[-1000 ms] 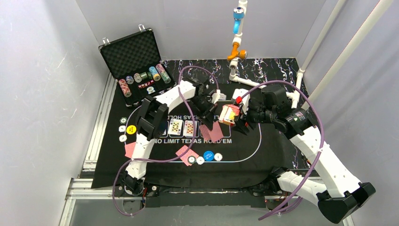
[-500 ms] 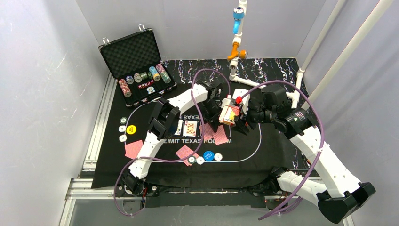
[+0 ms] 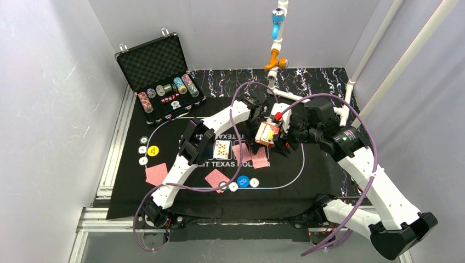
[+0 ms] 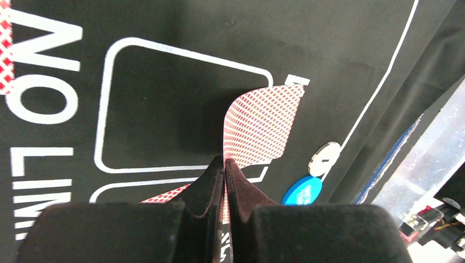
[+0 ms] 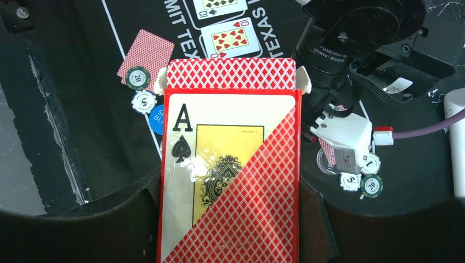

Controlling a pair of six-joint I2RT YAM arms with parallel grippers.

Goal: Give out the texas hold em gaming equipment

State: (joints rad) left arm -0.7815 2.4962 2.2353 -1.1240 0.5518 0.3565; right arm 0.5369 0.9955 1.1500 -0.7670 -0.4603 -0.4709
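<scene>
In the right wrist view my right gripper (image 5: 230, 219) is shut on the red deck box (image 5: 230, 164), ace of spades on its face and top flap open. From above, the deck (image 3: 268, 133) hangs over the mat's centre. My left gripper (image 3: 256, 133) sits just left of it, shut on a red-backed card (image 4: 263, 123) that curves out past its fingertips (image 4: 216, 170) above the mat. Face-up cards (image 3: 221, 148) and red-backed cards (image 3: 260, 157) lie in the printed row. A blue button (image 3: 243, 181) and chips (image 3: 223, 186) lie near the front line.
The open black case (image 3: 159, 76) with chip rows stands at the back left. A yellow button (image 3: 153, 150) and small chips lie at the mat's left end, with red-backed cards (image 3: 156, 173) near them. More chips (image 5: 362, 183) lie under the left arm's wrist.
My left arm has shifted slightly right over the card row, gripper shut all the while, and stands beside the deck. The right arm and deck have stayed put.
</scene>
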